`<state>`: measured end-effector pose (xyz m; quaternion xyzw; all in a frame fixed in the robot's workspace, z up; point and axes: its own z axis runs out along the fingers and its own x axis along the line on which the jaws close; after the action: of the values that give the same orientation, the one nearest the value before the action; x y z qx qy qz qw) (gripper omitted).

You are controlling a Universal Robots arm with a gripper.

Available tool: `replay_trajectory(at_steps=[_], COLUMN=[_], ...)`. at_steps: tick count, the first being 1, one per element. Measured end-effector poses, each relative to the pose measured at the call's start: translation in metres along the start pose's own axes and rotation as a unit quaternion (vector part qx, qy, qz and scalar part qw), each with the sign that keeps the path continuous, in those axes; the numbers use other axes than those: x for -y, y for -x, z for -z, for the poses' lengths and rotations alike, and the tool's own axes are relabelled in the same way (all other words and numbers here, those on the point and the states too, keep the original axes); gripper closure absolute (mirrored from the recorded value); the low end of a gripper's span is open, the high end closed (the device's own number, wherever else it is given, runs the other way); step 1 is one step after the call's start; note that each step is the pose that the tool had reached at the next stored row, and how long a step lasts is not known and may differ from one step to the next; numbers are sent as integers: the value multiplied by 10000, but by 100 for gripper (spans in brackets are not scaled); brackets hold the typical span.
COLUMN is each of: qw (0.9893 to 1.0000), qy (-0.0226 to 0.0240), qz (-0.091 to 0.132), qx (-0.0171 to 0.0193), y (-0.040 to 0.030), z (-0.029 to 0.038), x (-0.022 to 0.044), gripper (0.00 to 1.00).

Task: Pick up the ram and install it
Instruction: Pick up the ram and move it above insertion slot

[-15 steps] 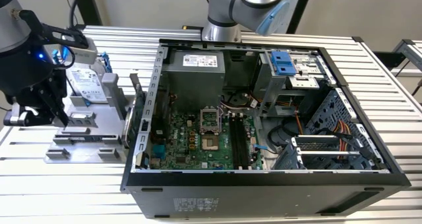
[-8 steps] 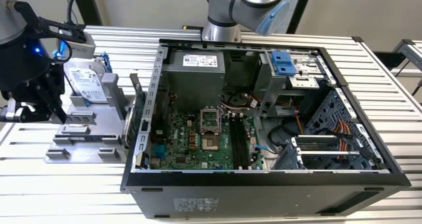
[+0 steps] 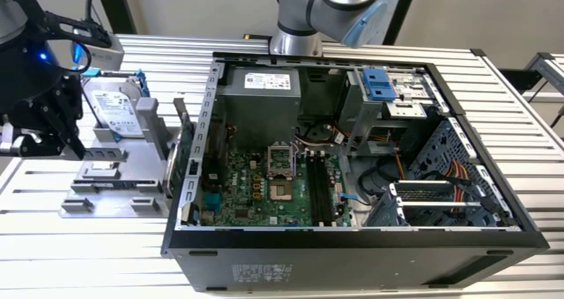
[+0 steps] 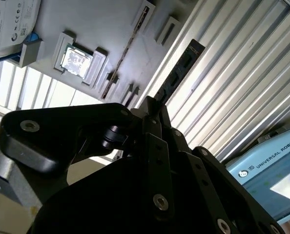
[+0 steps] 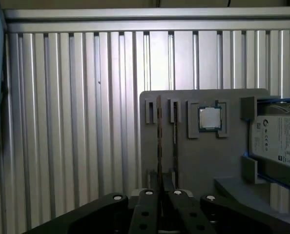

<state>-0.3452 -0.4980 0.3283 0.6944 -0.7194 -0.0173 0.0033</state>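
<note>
Ram (image 4: 180,68), a dark stick with a row of black chips and a small pale label near its far end, is pinched near its middle between the fingers of the gripper (image 4: 152,109). It juts out past them over the ribbed metal counter (image 4: 242,83). In the first wrist view it shows edge-on in front of the gray holder tray (image 5: 203,161).

In the exterior view the gripper hangs fingers-down above the tray, at nine o'clock from the open computer case (image 3: 352,256). An arm joint (image 3: 321,2) with a blue cap stands at twelve o'clock.

The tray holds the processor (image 5: 209,118) in a square recess and the hard drive (image 3: 115,111), which has a white printed label and a blue frame. Inside the case lies the green motherboard (image 3: 255,193) with long black memory slots (image 3: 319,190).
</note>
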Motion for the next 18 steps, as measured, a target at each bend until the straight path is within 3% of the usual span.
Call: replay_trajectory(at_steps=[18], qw=[10000], qy=[0], qz=[29], qx=[5], y=[37], z=[228], x=[-8], gripper=[100])
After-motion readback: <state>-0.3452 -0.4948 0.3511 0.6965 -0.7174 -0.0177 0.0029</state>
